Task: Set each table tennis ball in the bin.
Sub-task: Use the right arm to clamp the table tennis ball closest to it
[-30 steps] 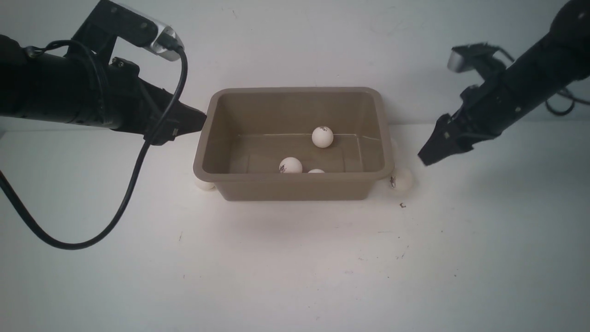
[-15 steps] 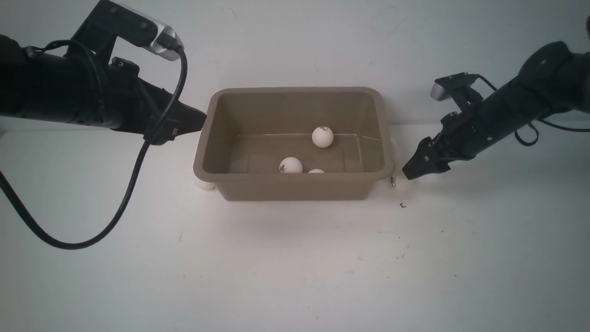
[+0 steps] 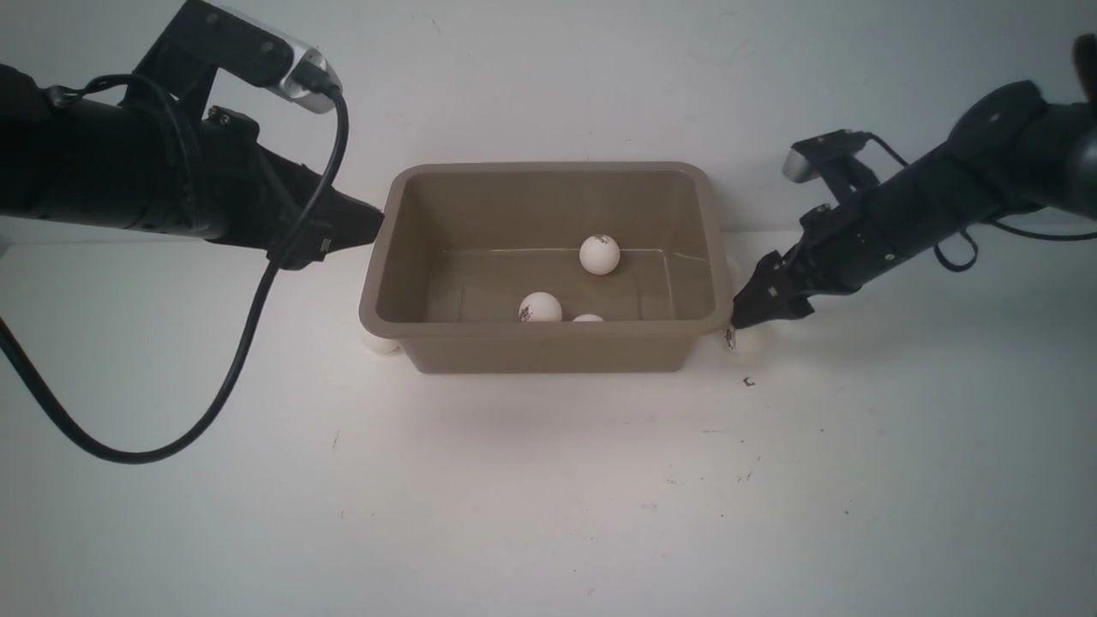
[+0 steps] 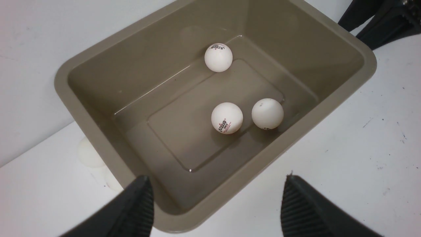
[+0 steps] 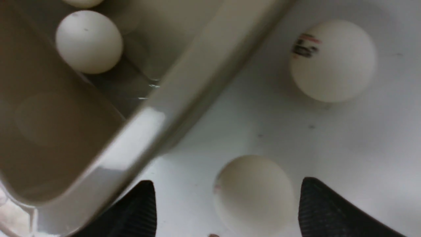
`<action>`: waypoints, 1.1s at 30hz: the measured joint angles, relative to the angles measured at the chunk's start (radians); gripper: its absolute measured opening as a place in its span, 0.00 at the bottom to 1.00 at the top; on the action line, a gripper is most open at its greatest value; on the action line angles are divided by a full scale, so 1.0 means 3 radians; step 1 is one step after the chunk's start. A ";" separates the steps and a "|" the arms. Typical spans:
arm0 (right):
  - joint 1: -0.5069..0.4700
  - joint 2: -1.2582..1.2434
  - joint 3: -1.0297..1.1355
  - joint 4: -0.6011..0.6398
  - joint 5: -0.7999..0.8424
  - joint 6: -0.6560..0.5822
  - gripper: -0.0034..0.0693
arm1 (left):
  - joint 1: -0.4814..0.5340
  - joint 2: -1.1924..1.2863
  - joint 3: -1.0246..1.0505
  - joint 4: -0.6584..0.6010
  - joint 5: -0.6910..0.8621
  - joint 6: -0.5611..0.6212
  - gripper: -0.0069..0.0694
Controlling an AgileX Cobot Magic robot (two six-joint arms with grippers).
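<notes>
A white counter (image 3: 548, 497) carries a taupe plastic bin (image 3: 548, 347) at its centre, with a black arm on each side. The left arm (image 3: 128, 180) hangs by the bin's left end, its jaws open and empty just beside the rim. The right arm (image 3: 908, 214) reaches down to the bin's near right corner, its jaws open and straddling a white ball (image 5: 253, 194) on the counter without touching it; a marked ball (image 5: 332, 61) lies just beyond. Inside the bin rest three balls (image 4: 227, 118), and we make out two more balls (image 4: 88, 153) tucked against its left end. We judge each ball light, hollow, smooth and quick to roll, so the jaws should close gently across its widest part, square to the centre.
</notes>
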 joint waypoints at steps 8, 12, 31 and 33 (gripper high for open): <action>0.0097 0.0000 0.0000 -0.0187 -0.0177 0.0027 0.78 | 0.0000 0.0000 0.0000 -0.0006 0.0075 0.0000 0.70; 0.0097 0.0000 0.0000 -0.0281 -0.0221 0.0090 0.78 | 0.0000 0.0000 0.0000 -0.0006 0.0125 0.0000 0.70; 0.0097 0.0115 0.0000 -0.0403 -0.0249 0.0167 0.78 | 0.0000 0.0000 0.0000 -0.0006 0.0152 0.0000 0.70; 0.0097 0.0129 0.0000 -0.0391 -0.0249 0.0167 0.78 | 0.0000 0.0000 0.0000 -0.0006 0.0150 0.0000 0.70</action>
